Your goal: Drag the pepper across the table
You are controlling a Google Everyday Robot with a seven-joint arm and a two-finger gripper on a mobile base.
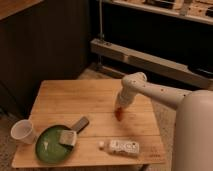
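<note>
The small orange-red pepper lies on the light-wood table, right of its middle. My gripper hangs from the white arm that reaches in from the right and points down right over the pepper, touching or nearly touching its top. The gripper covers part of the pepper.
A green plate with a small block on it sits at the front left, a dark flat object beside it. A white cup stands at the left edge. A white plastic bottle lies near the front edge. A dark cabinet stands behind.
</note>
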